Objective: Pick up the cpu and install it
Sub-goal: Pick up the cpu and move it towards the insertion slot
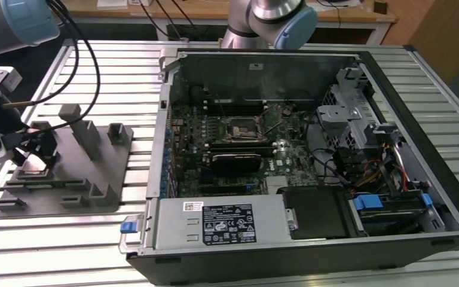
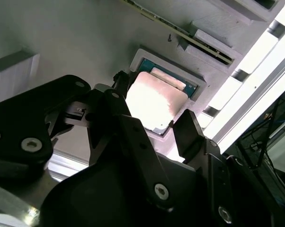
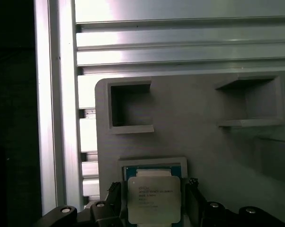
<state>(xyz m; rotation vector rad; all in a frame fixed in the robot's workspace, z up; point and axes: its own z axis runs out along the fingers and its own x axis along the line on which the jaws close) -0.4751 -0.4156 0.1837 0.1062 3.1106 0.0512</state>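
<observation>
The cpu [image 3: 153, 198], a small square chip with a silvery top, lies flat in a shallow square recess of the grey tray [image 3: 204, 137]. In both wrist views my gripper [image 3: 153, 202] is open and straddles it, with one dark finger [image 3: 113, 196] on each side and a small gap to the chip's edges. The cpu [image 2: 154, 99] looks bright between the fingers [image 2: 190, 130] of my gripper [image 2: 154, 106]. In the exterior view the gripper [image 1: 28, 156] hangs low over the tray [image 1: 94, 179] at the left end of the table. The black socket [image 1: 240, 127] sits in the middle of the motherboard.
An open computer case [image 1: 293, 149] lies on its side on the slatted metal table [image 1: 70, 239], to the exterior view's right of the tray. Upright posts [image 1: 82, 134] stand on the tray close to the gripper. Black cables [image 1: 86, 54] trail from the arm.
</observation>
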